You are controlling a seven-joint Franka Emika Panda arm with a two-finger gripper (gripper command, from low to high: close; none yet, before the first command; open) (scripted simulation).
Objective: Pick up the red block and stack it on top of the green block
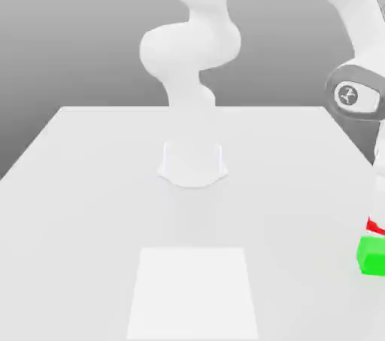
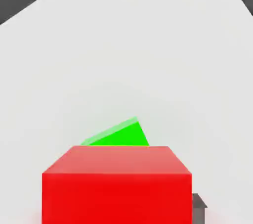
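Placement step, basically. Red block (image 2: 116, 184) clamped between fingers, carried just above green block (image 2: 120, 135), corners not yet matched. Block best squared up, lowered till seated flat, only then released.

Exterior view facing the arm's base across the table (image 1: 90, 181); hand view close above both blocks.

Layout as I see it: the green block (image 1: 371, 254) sits on the surface (image 1: 113, 204) at the exterior view's far right edge. The red block (image 1: 375, 227) is just above it, tilted. The arm's base (image 1: 192, 162) stands mid-surface, well apart, toward the exterior view's left of both blocks.
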